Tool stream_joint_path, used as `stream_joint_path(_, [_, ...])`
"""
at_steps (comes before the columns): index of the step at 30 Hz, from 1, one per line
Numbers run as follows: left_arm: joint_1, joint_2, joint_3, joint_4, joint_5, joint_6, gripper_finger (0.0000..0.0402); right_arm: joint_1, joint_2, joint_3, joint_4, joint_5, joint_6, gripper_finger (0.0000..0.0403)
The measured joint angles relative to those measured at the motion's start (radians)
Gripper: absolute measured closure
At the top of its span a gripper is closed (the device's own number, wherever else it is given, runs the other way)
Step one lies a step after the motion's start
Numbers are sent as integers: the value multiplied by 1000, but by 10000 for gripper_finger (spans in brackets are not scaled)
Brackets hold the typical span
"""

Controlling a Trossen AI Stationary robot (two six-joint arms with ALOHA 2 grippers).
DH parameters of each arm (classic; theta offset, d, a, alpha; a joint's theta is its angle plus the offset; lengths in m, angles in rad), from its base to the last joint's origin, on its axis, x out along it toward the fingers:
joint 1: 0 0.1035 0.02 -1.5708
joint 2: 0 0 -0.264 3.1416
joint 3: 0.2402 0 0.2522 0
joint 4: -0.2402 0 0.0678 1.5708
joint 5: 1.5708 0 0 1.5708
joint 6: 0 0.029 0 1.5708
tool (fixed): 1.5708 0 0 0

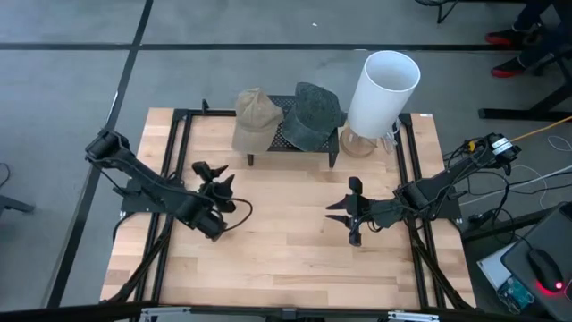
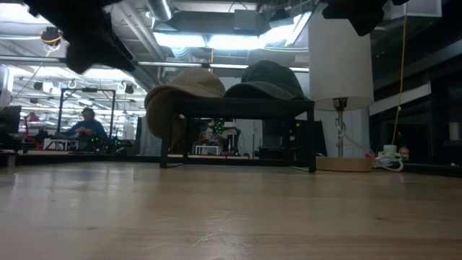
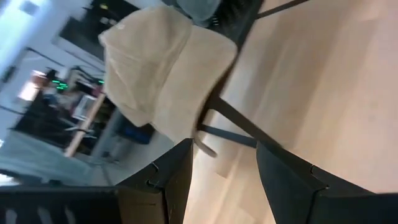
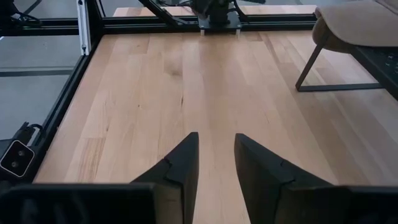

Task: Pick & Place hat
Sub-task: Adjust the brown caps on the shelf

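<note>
Two hats sat on the black mesh rack (image 1: 308, 143) at the far side of the surface (image 1: 286, 259): a tan hat (image 1: 254, 114) on the rack's left end, drooping over its edge, and a dark grey hat (image 1: 315, 114) to its right, with a white lamp (image 1: 380, 94) further right. The left claw (image 1: 217, 186) hovered over bare wood just near of the tan hat, pointing toward it, fingers (image 3: 177, 177) parted moderately and holding nothing. The right claw (image 1: 350, 211) hung near mid-surface, well apart from the rack, its fingers (image 4: 180, 171) narrowly parted and likewise empty. The tan hat looked the likely target. To take it well, the left claw should probably advance toward the hanging brim, straddle one layer of fabric clear of the rack's leg, then close and lift upward before carrying it away.
</note>
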Motion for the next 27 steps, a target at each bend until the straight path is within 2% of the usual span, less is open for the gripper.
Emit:
stream_joint_path(3, [39, 28, -15, 17, -38, 0, 231, 0, 0, 0, 0, 0, 0, 299])
stream_joint_path(13, [208, 97, -33, 93, -42, -78, 231, 0, 0, 0, -3, 0, 0, 299])
stream_joint_path(20, [214, 96, -33, 103, -33, -57, 217, 0, 0, 0, -22, 0, 0, 299])
stream_joint_path(27, [226, 96, -33, 106, -12, 31, 169, 0, 0, 0, -28, 0, 1, 299])
